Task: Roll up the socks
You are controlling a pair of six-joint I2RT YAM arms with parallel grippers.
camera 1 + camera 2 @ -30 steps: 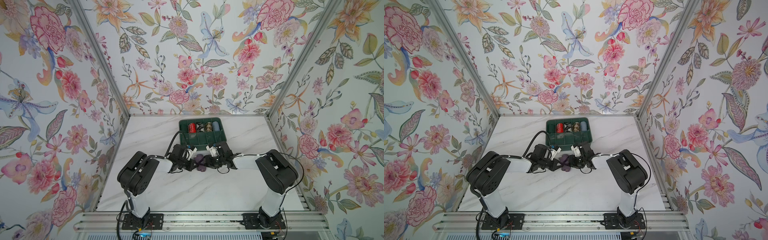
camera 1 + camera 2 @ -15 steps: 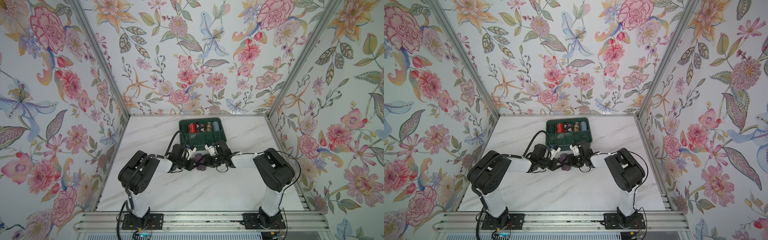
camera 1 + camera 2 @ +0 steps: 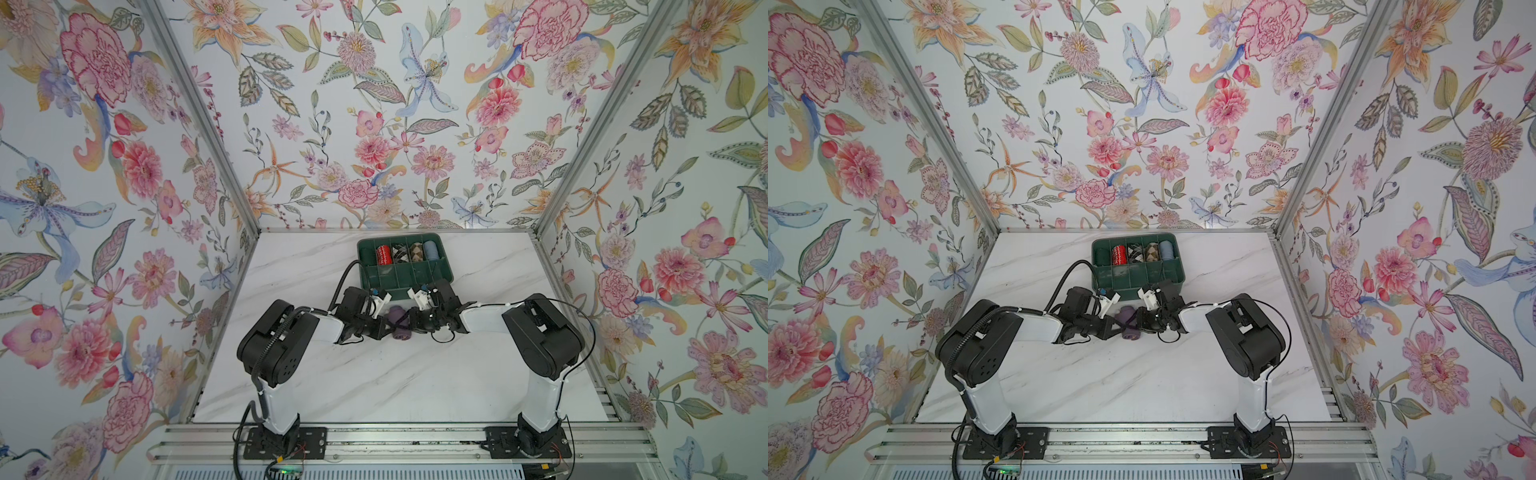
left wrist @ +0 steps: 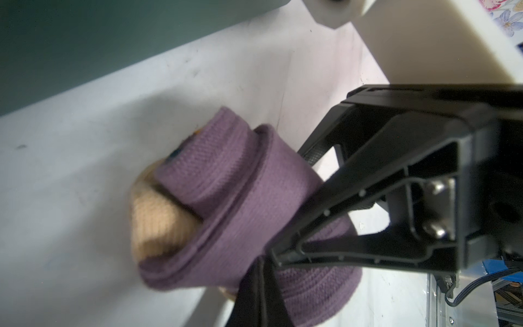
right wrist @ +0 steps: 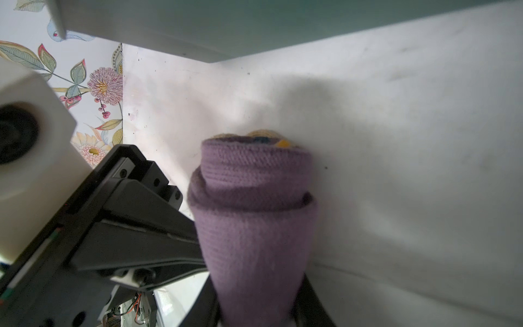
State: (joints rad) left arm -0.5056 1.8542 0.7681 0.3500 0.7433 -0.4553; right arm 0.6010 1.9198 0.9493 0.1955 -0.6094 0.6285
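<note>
The dusty-purple ribbed socks (image 3: 397,316), tan at the toe, sit as a tight roll near the middle of the white marble-patterned surface (image 3: 374,374). They are just at 6 o'clock of the dark-green plastic divided tray (image 3: 415,276). The roll's long axis runs roughly from 12 to 6 o'clock, and the left wrist view shows its tan core at one end.

The left end effector (image 3: 385,326) reaches in from 9 o'clock. Its fingers are pressed fully together at the outer purple layer, apparently nipping a fold of it, though the contact is half hidden.

The right end effector (image 3: 410,324) comes in from 3 o'clock. Its fingers are set narrow on either side of the roll and touch it, so the roll is clamped between them.

The tray's far row holds a red patterned sock roll (image 3: 384,254), two dark diamond-patterned rolls and a light-blue sock roll (image 3: 431,250).
</note>
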